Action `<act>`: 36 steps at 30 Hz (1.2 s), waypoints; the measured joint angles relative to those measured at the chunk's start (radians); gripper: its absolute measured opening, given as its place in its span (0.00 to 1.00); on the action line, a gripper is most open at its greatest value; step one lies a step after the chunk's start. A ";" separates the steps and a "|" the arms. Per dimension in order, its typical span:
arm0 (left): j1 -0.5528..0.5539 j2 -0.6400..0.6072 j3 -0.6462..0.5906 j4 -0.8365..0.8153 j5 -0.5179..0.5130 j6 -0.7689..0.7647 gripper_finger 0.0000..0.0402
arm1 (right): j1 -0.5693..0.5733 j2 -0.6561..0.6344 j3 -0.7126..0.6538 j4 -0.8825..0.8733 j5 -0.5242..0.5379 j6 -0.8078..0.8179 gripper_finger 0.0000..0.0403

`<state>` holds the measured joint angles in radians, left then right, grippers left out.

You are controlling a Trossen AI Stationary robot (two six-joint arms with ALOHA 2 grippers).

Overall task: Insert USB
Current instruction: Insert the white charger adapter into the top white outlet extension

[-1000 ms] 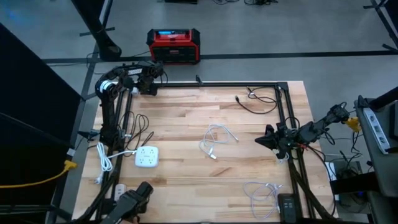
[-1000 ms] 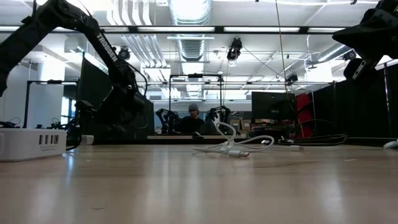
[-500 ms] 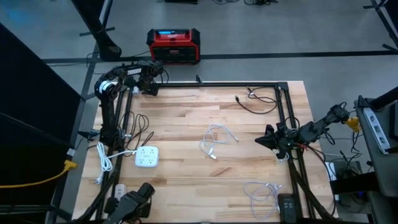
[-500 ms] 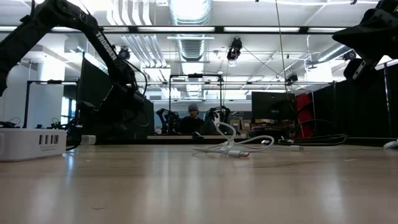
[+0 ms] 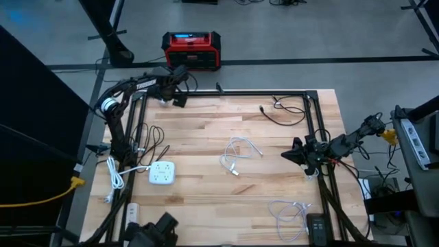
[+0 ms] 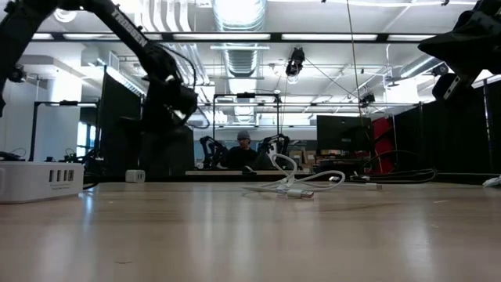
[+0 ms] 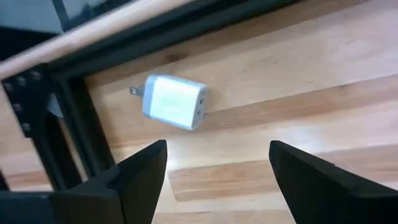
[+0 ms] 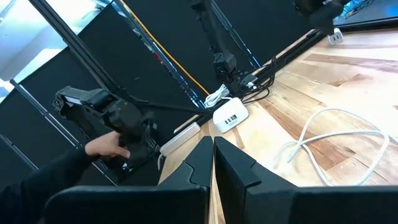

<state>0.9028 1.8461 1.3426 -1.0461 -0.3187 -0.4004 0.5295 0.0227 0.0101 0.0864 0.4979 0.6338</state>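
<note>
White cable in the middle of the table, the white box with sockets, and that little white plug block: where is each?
White cable (image 5: 240, 152), high view, on its looped middle.
White charging hub (image 5: 162, 172), high view, its top face.
Small wall charger (image 7: 175, 102), left wrist view, its broad face.

Bright ceiling lamps (image 6: 235, 12) at twelve o'clock put glare on the wooden table (image 6: 250, 235); the wall charger (image 7: 173, 102) looks blurred, shadows soft.
</note>
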 joint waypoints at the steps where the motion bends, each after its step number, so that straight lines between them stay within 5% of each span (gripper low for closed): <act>1: 0.001 -0.005 0.000 0.001 -0.015 0.018 0.68 | 0.000 0.000 0.000 0.000 0.000 0.000 0.00; 16: -0.054 0.012 -0.031 0.018 -0.130 0.984 0.68 | 0.000 0.000 0.000 0.000 0.002 0.001 0.00; 23: -0.007 0.065 -0.042 0.041 -0.204 1.028 0.62 | 0.000 0.000 0.000 0.001 0.003 0.001 0.00; 32: 0.000 0.128 -0.040 0.110 -0.202 1.027 0.21 | 0.000 0.000 0.000 0.002 0.003 0.002 0.00; 36: 0.002 0.146 -0.039 0.126 -0.263 1.015 0.12 | 0.000 0.000 0.000 0.003 0.003 0.010 0.00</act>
<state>0.9048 1.9925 1.3037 -0.9198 -0.5812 0.6143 0.5294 0.0227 0.0101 0.0898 0.5006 0.6435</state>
